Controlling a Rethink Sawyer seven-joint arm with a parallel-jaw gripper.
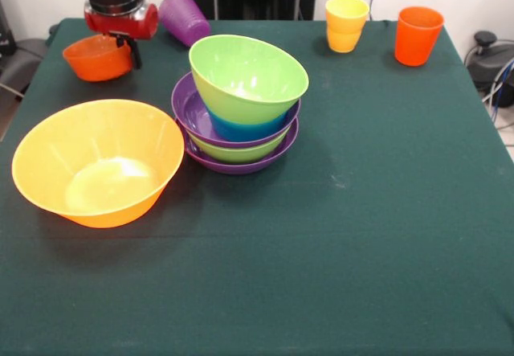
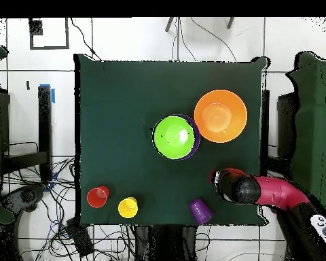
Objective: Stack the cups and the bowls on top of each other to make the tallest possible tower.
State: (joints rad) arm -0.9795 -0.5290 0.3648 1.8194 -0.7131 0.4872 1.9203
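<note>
Because the small red-orange bowl is directly under my gripper, I take it as the thing in hand now. It looks tilted, at or just above the worktop, behind and to the left of the tower in the front view. I judge it light, stiff and glossy, so the thin rim is the best place to hold, one finger inside and one outside; the smooth wall may slip if the hold is shallow. Whether my gripper is apart or already closed on that rim, I cannot tell.

The tower is made of two purple bowls, green ones and a blue one, and the top green bowl lies tilted, not seated flat. I think a bowl put on this slope could slide off, so the placing must be gentle.

Left of the tower, and nearer to the camera, stands the very large yellow-orange bowl. Just behind the tower lies the ribbed purple cup on its side. Behind and to the right of the tower stand the yellow-orange cups, one in another, and the orange-red cup.
</note>
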